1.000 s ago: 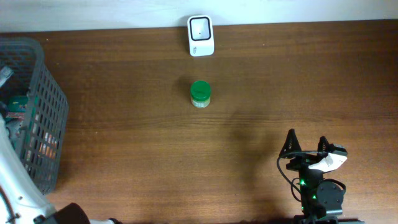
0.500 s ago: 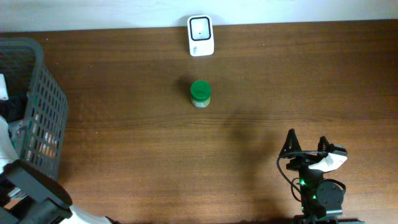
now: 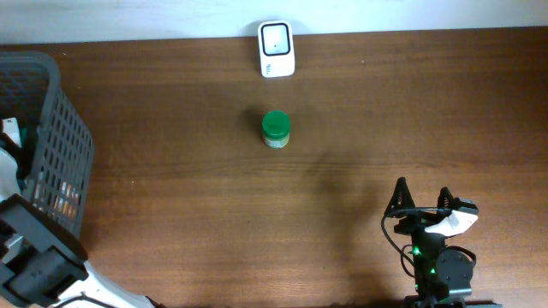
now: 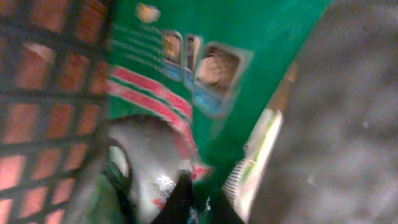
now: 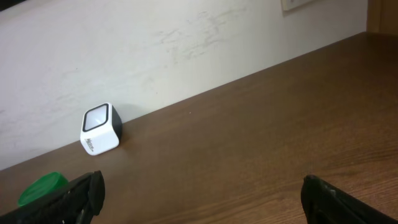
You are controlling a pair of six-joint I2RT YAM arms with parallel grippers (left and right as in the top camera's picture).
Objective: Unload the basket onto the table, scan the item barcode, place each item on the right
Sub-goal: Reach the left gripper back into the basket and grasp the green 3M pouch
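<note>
here our left gripper (image 3: pixel 10 141) probes the basket (image 3: pixel 53 111) at nine o'clock for a green packet (image 4: pixel 267 37); we cannot tell its grip. our right gripper (image 3: pixel 423 205) rests spread, unneeded, at five o'clock.

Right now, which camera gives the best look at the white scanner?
Overhead: the scanner is seen whole from above, dark window facing up, beyond the green-lidded jar. Right wrist shows it small and at a slant, from the side. Left wrist shows none of it.
</note>
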